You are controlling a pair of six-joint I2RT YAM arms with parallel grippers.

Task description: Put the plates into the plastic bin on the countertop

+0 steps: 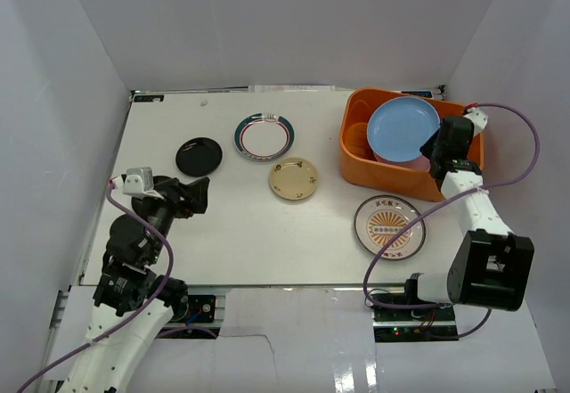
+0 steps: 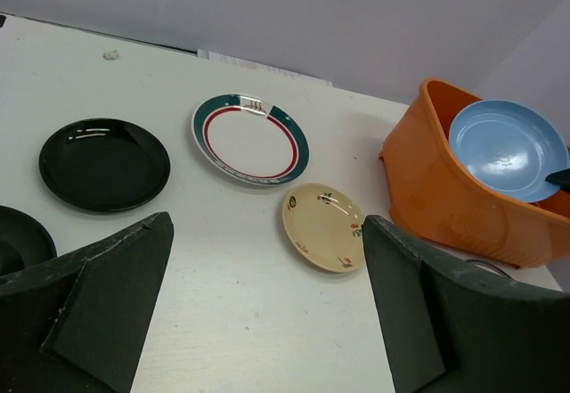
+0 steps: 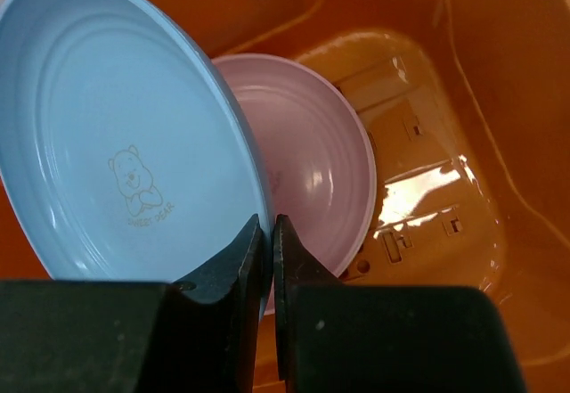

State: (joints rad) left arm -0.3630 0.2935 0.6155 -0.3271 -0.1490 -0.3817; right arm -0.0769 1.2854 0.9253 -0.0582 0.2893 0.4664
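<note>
My right gripper point(image 3: 271, 233) is shut on the rim of the light blue plate point(image 3: 116, 135) and holds it tilted over the orange plastic bin point(image 1: 356, 148). The pink plate point(image 3: 316, 166) lies in the bin under it. On the white countertop point(image 1: 223, 233) lie the small black plate point(image 1: 199, 156), the white plate with green-red rim point(image 1: 264, 136), the cream plate point(image 1: 294, 179) and the white plate with orange-brown pattern point(image 1: 389, 226). My left gripper point(image 2: 267, 313) is open and empty above the countertop at the left, near the black plate point(image 2: 104, 163).
White walls enclose the countertop on three sides. The bin point(image 2: 445, 197) stands at the back right. The patterned plate lies just in front of the bin, next to my right arm.
</note>
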